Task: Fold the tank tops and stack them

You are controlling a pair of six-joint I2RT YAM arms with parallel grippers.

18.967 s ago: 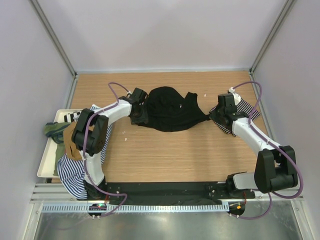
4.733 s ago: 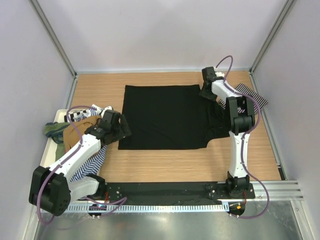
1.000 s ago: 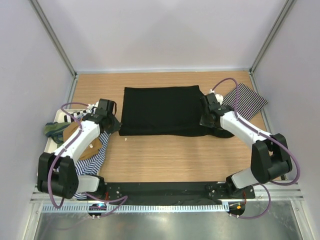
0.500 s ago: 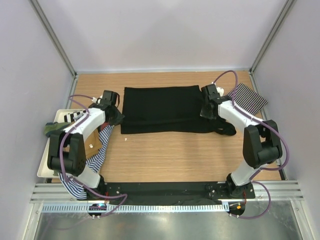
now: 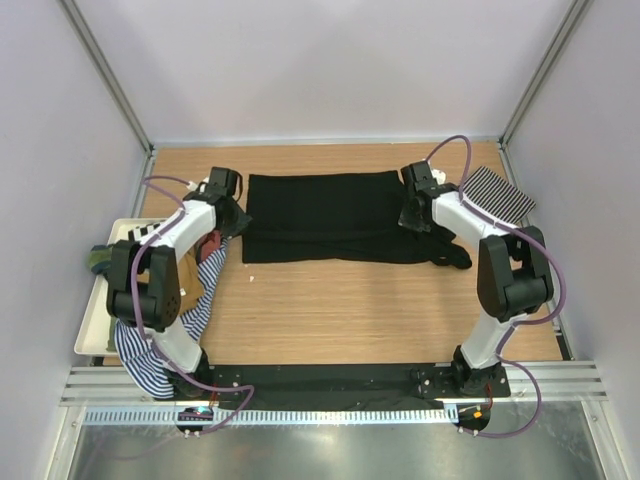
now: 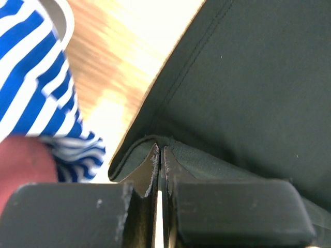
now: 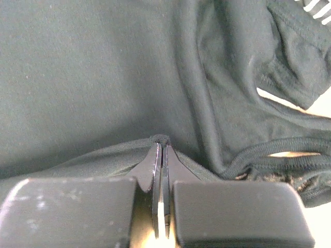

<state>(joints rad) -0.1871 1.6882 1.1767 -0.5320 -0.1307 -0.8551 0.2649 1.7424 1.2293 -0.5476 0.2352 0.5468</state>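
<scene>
Evidently soft, light and limp; best held at edge corners, both sides level. Lying flat as a black top across upper centre of the top view, pinched at either end by left gripper and right gripper.

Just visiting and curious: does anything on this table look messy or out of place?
Two things. The black top lies in a tidy rectangle, but its straps bunch out loosely at the right end. On the left, a blue-striped top spills over the white tray onto the table.
</scene>
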